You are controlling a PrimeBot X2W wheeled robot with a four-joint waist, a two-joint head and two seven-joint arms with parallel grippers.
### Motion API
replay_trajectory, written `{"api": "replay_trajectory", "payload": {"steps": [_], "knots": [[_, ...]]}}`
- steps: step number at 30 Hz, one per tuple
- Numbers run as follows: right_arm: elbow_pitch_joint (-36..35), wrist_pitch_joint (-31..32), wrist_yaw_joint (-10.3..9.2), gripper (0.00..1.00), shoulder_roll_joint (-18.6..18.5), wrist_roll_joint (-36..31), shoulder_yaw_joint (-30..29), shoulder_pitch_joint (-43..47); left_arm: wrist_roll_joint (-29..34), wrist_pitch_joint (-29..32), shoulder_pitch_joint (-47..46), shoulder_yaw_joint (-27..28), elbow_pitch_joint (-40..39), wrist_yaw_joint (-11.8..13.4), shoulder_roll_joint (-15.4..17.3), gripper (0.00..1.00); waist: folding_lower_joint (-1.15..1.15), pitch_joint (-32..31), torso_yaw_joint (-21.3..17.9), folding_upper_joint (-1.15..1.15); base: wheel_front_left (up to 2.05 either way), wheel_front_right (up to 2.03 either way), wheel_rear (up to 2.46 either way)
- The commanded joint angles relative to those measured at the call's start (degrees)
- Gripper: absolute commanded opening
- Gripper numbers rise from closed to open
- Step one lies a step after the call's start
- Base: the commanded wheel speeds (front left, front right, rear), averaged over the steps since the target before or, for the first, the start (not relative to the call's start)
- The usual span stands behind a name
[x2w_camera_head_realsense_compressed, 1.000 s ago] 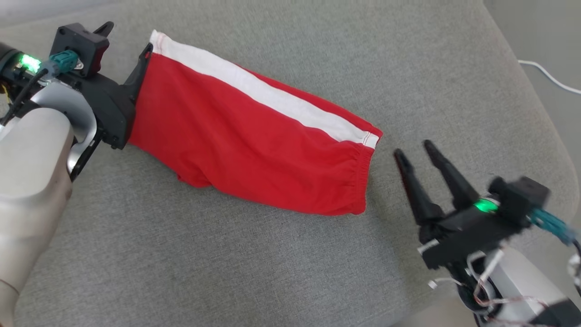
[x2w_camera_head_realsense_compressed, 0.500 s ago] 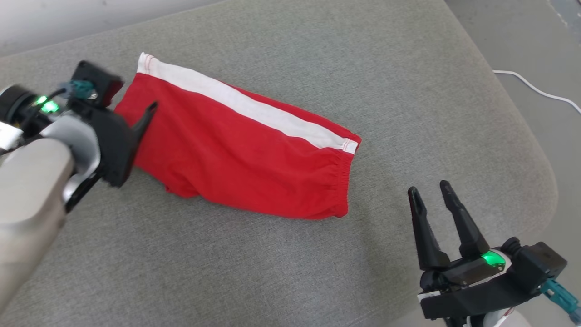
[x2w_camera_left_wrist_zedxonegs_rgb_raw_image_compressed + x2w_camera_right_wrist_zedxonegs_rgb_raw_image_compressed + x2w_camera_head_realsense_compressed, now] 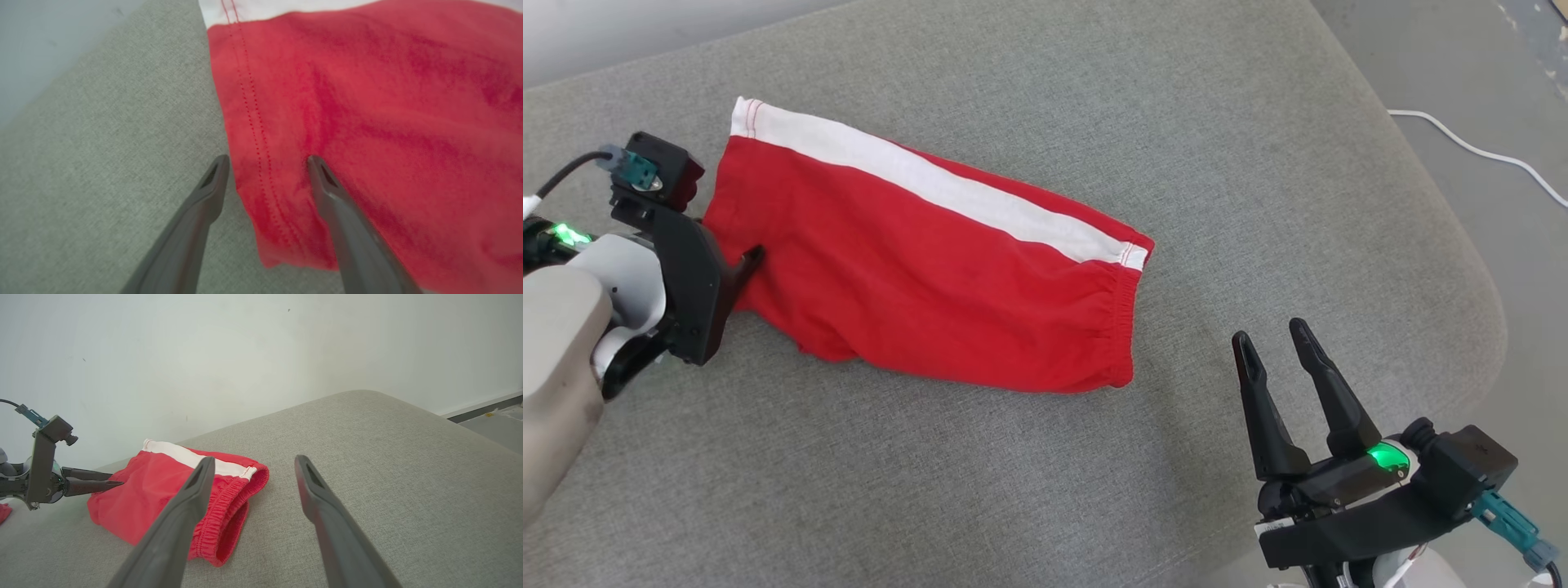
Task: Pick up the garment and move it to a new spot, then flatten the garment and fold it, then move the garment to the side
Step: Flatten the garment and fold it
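forearm [image 3: 556,343]: pale grey | jaws: long, black | LEDs [image 3: 1387,457]: green | connectors [image 3: 1503,510]: teal

Head view overhead, wrist views low, sharing garment [image 3: 915,269]

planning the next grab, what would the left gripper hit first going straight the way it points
The red shorts: their hem edge lies between the fingers of the open left gripper. Depth is unclear; the grey cushion beneath may come next.

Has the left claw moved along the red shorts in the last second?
Yes: against the shorts, the left claw moved from the white-striped corner down the hem toward the robot.
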Motion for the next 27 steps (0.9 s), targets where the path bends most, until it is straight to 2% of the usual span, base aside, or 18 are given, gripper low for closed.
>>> {"api": "replay_trajectory", "payload": {"steps": [1, 3, 8, 9, 10, 15, 20, 27], "knots": [[0.24, -0.02, -0.13, 1.00, 0.03, 0.39, 0.15, -0.53, -0.34, 1.06, -0.72, -0.45, 0.79, 0.13, -0.07, 1.00, 0.00, 0.07, -0.16, 0.00, 0.00, 0.00, 0.00], [0.56, -0.02, -0.13, 1.00, -0.03, 0.47, 0.36, -0.64, 0.39, 2.04, -1.04, -1.52, 1.29, 0.14, -0.34, 1.00, 0.00, 0.09, -0.31, 0.00, 0.00, 0.00, 0.00], [1.16, -0.02, -0.13, 1.00, -0.03, 0.71, 0.75, -1.11, -4.36, 4.64, 0.22, -1.47, 1.40, 0.10, -1.94, 1.00, 0.00, -0.14, -0.57, 0.00, 0.00, 0.00, 0.00], [1.21, -0.02, -0.13, 1.00, 0.02, 0.69, 0.77, -1.10, -4.67, 5.41, 0.36, -1.78, 1.17, 0.10, -2.01, 0.46, 0.00, -0.25, -0.58, 0.00, 0.00, 0.00, 0.00], [1.27, -0.02, -0.13, 1.00, 0.04, 0.66, 0.78, -1.05, -4.94, 5.93, 0.33, -2.19, 0.57, 0.10, -2.04, 0.00, 0.00, -0.39, -0.52, 0.00, 0.00, 0.00, 0.00], [1.40, -0.02, -0.13, 1.00, -0.43, 0.85, 0.41, -0.23, -5.30, 4.32, -1.05, -2.99, -1.54, 0.13, -1.14, 0.00, 0.00, -1.80, 0.98, 0.00, 0.00, 0.00, 0.00], [1.61, -0.02, -0.13, 1.00, -1.31, 0.88, 0.04, 0.57, -6.32, 2.60, -0.32, -3.56, -4.02, 0.13, -1.63, 0.00, 0.00, -4.22, 4.52, 0.00, 0.00, 0.00, 0.00], [2.20, -0.02, -0.13, 1.00, -1.93, 0.98, -2.20, 2.36, -8.01, -0.71, 3.29, -3.83, -7.98, 0.13, -0.56, 0.00, 0.00, -7.67, 9.89, 0.00, 0.00, 0.00, 0.00]]}}
